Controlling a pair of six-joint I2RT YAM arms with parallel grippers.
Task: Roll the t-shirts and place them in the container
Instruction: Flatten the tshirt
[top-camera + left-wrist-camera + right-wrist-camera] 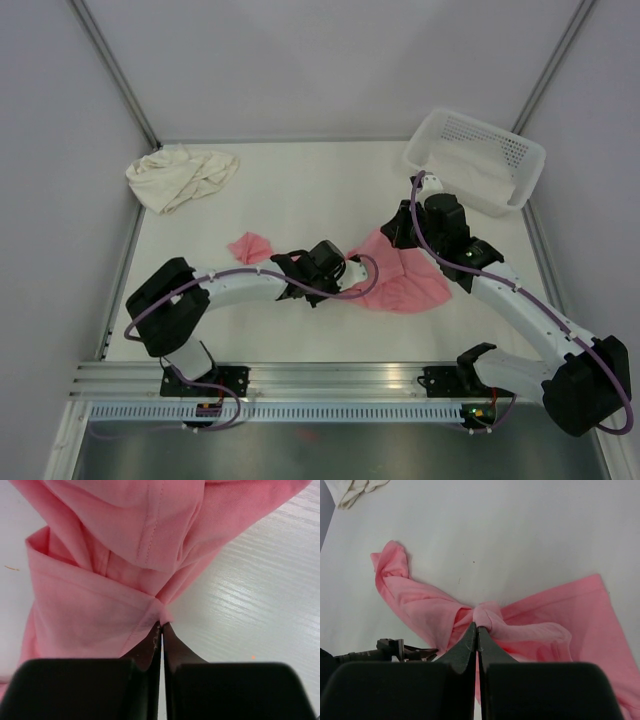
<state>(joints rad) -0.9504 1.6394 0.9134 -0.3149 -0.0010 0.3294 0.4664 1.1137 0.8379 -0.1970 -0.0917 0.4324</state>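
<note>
Table (320, 195) seen from above, both arms reaching to its middle. The pink t-shirt (408, 286) lies near the centre, bunched and twisted rather than flat, with one small lobe off to the left. The cream t-shirt (180, 176) sits crumpled at the far left corner, well apart from both arms. A white basket (524, 158) stands at the far right.

The left gripper (161, 625) has its jaws pressed together on a folded corner of the pink cloth. In the left wrist view the fabric fans away from the fingertips. The right gripper (478, 626) is likewise pinched tight, on a gathered knot of the same shirt, with cloth spreading to either side of it.

Step in hand, as judged: taking hold of the pink t-shirt at two points so that it can be spread out; no rolling has begun.

The next move probably calls for drawing the two pinches apart and laying the cloth flat. Tension should be even, because a thin corner hold could slip.
</note>
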